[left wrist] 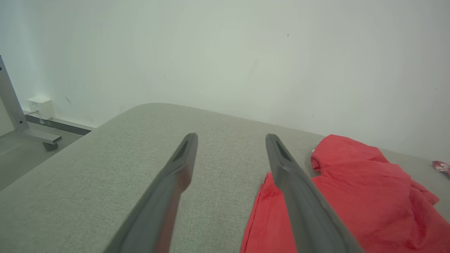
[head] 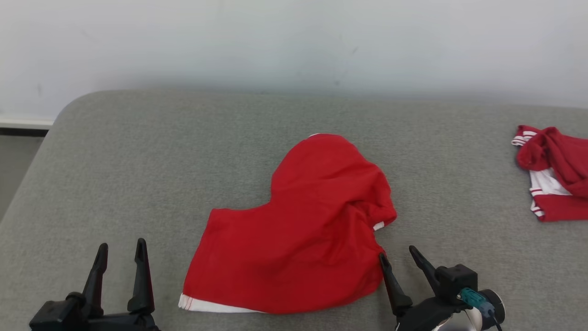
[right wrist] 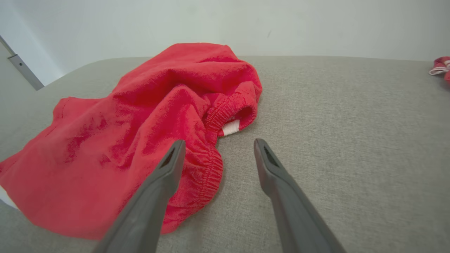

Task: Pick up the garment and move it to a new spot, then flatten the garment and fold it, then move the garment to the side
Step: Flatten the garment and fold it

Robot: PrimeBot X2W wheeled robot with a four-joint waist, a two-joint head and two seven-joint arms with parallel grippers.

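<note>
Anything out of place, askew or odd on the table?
The red garment lies rumpled, its far half bunched and folded over, waistband gaping beside the right gripper. A second garment, red and white, sits crumpled toward the right end of the table. Nothing spilled or torn.

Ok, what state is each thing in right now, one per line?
Red garment: rumpled, unfolded, lying on the table, not held.
Second garment: bunched up at the table's far right.
Left tool: open, empty, apart from the red garment.
Right tool: open, empty, at the red garment's waistband edge.
</note>
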